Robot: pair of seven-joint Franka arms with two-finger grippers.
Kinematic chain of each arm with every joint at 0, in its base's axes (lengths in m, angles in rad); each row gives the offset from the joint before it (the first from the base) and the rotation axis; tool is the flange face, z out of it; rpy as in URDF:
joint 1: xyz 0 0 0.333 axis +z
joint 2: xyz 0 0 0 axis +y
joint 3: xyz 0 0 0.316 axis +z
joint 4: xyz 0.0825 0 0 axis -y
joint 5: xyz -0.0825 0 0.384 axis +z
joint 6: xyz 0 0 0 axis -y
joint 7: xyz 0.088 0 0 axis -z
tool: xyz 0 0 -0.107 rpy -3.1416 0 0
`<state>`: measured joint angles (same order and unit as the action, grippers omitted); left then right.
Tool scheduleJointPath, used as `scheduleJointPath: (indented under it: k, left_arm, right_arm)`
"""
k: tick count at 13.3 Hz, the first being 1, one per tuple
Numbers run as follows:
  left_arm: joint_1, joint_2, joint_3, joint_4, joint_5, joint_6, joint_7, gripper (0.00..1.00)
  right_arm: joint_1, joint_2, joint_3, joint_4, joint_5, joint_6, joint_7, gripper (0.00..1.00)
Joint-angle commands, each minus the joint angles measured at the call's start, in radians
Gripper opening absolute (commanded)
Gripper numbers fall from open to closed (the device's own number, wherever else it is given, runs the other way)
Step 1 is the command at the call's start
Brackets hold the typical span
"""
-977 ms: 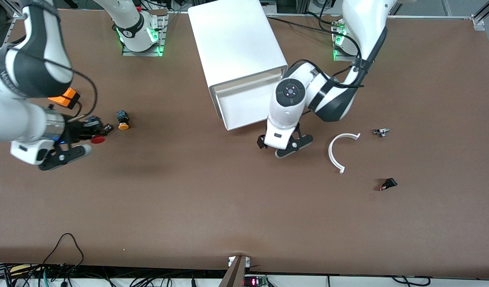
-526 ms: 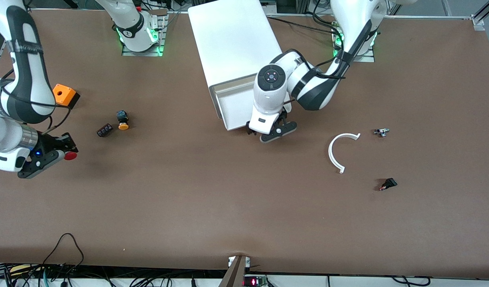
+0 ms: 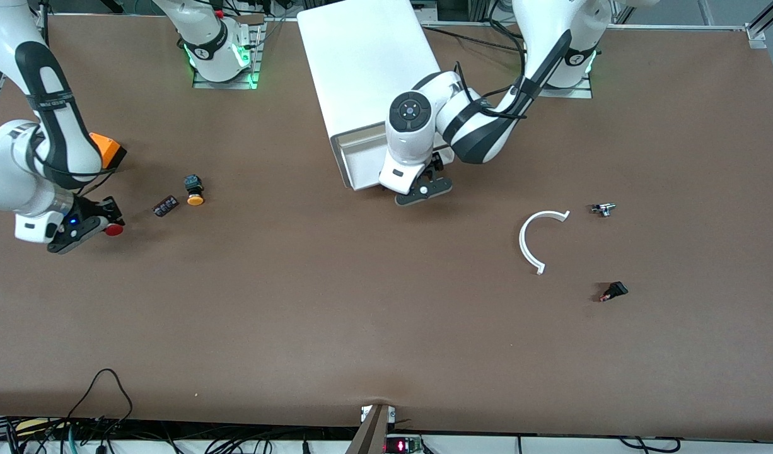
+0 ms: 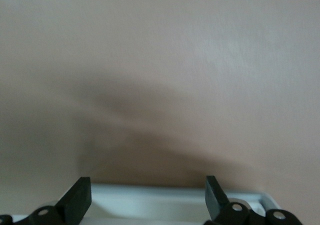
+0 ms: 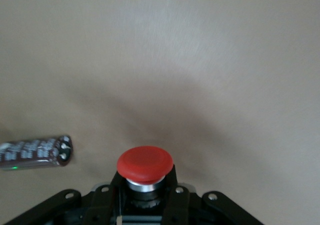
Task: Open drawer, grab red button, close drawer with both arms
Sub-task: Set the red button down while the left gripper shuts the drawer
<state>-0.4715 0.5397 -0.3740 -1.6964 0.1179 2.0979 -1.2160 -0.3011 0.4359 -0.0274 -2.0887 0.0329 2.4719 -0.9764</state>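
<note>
Button [image 5: 145,164]: round red cap, metal collar, dark body.

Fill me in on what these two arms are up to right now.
The right gripper is shut on the small red-capped push button, holding it above the brown table at the right arm's end, beside the orange box. The left gripper, fingers open, is at the front edge of the uppermost white tray drawer of the tall white cabinet; the drawer is partly pulled out. A yellow-capped button lies untouched on the table.
</note>
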Motion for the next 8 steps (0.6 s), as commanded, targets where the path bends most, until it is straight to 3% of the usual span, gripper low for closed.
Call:
scheduleJointPath:
  k: [1,2,4,8]
  left_arm:
    - [0.068,-0.035,-0.084,-0.04,-0.044,-0.056,0.094,1.0]
    - [0.079,-0.035,-0.098,-0.04,-0.046,-0.07,0.113,1.0]
    - [0.1,-0.035,-0.132,-0.04,-0.067,-0.085,0.116,1.0]
    - [0.111,-0.026,-0.154,-0.045,-0.133,-0.09,0.176,1.0]
  right_arm:
    - [-0.027,-0.019,0.021,-0.073,-0.005,0.077,-0.015,0.31]
    - [-0.027,-0.013,0.021,-0.07,-0.002,0.079,-0.015,0.47]
    - [-0.027,-0.023,0.021,-0.068,-0.001,0.071,-0.007,0.98]
    - [-0.027,-0.118,0.079,-0.018,0.009,-0.014,0.068,0.99]
